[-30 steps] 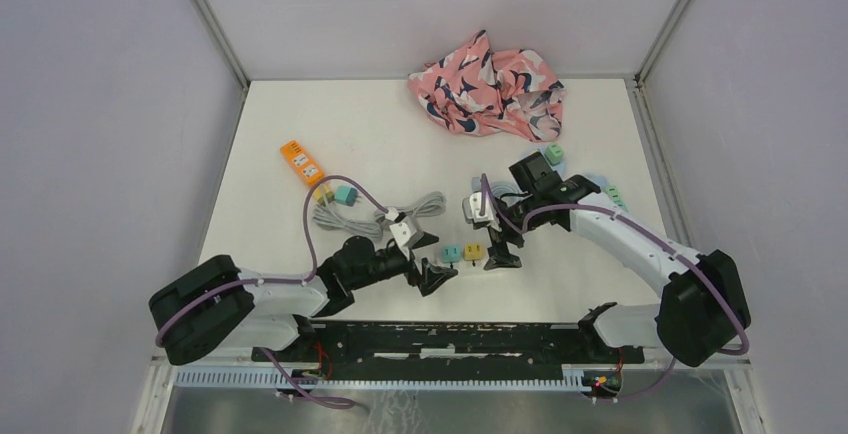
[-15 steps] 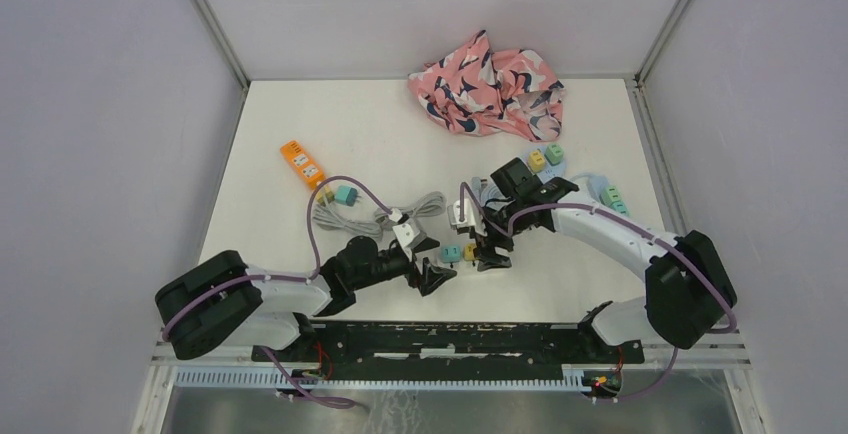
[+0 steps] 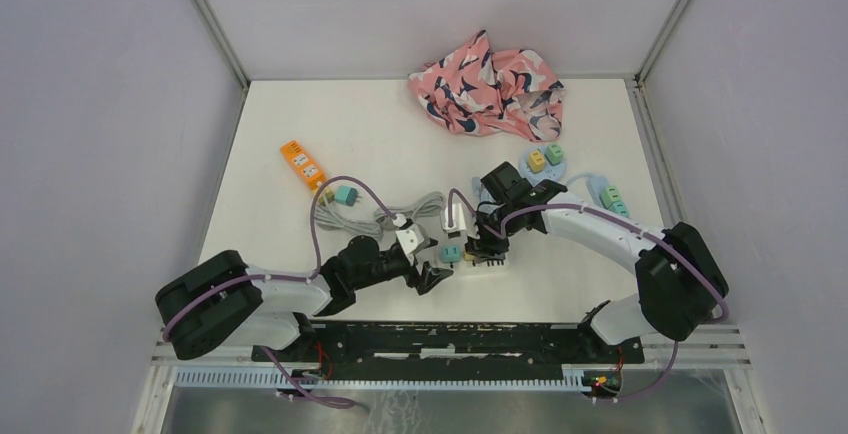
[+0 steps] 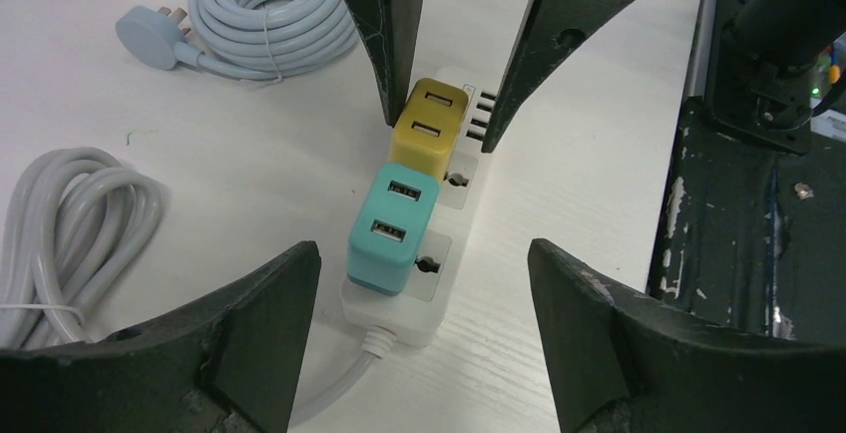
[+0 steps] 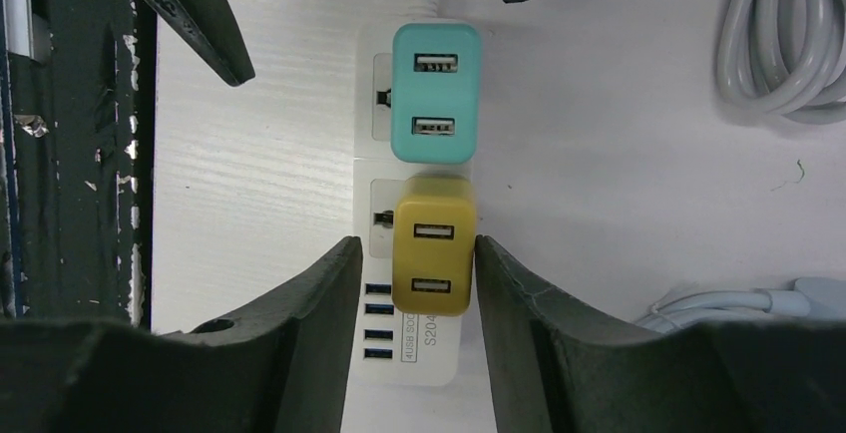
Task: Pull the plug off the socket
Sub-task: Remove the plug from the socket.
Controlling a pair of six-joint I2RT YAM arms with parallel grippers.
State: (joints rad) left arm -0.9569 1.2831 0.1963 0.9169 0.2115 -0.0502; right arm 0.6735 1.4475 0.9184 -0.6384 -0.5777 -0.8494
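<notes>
**A:** Right jaws first?

**B:** Narrowed round the yellow plug (image 5: 432,243) but not clamped. One finger (image 5: 529,333) lies against its side. The other (image 5: 299,333) stands just off it, above the strip's bare face.

**A:** And where is the plug?

**B:** It sits plugged into the white power strip (image 5: 374,209), in the socket next to the row of USB ports. A teal plug (image 5: 435,92) fills the neighbouring socket, just beside it on the cord side.

**A:** Left jaws?

**B:** Wide and holding nothing. Their fingers (image 4: 249,353) flank the cord end of the strip. The teal plug lies between them, apart from both.

**A:** How does the strip lie?

**B:** Flat on the counter (image 3: 400,124), near the front middle. The left arm (image 3: 300,294) reaches it from one side and the right arm (image 3: 600,229) from the other.

**A:** What else is close by?

**B:** A grey coiled cable (image 4: 70,223) lies near the strip on the side away from the arm bases. A pale blue coil (image 4: 269,14) with a round plug lies beyond the right jaws.

**A:** Farther out?

**B:** An orange block (image 3: 302,164) lies toward the left, and a pink patterned cloth (image 3: 490,84) is bunched at the counter's back edge
</notes>
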